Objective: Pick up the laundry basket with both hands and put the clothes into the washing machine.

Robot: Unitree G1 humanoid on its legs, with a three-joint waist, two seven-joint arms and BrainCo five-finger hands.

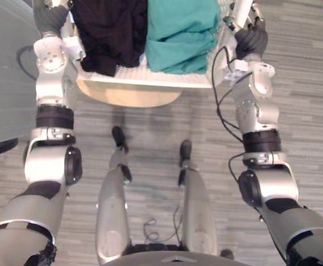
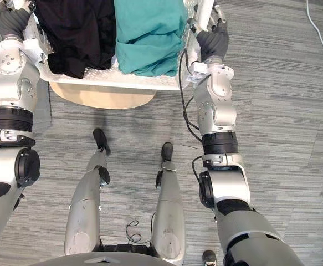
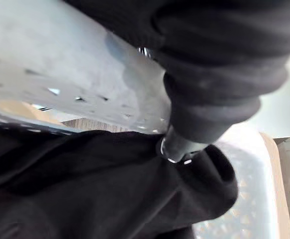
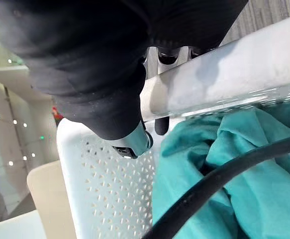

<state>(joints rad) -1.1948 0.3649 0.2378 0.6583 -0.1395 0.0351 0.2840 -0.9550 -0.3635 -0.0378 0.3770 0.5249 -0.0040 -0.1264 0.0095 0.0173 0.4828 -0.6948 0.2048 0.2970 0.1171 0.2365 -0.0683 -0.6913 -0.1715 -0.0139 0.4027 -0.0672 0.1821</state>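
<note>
Two hands flank the laundry basket (image 1: 150,79), loaded with black clothes (image 1: 108,33) and teal clothes (image 1: 180,33) over a pale wooden top (image 1: 128,97): your right hand (image 1: 251,40) curls round its rim, the left hand (image 1: 50,18) does the same, so raise both sides together, level.

Grey carpet (image 2: 283,111) in narrow streaked planks covered the floor from 3 o'clock round to 9 o'clock. A round light-wood table (image 1: 129,95) stood at 12 o'clock, with a smooth grey panel (image 1: 3,83) at 9 o'clock. A thin white cable (image 2: 322,39) trailed over the floor at 2 o'clock.
</note>
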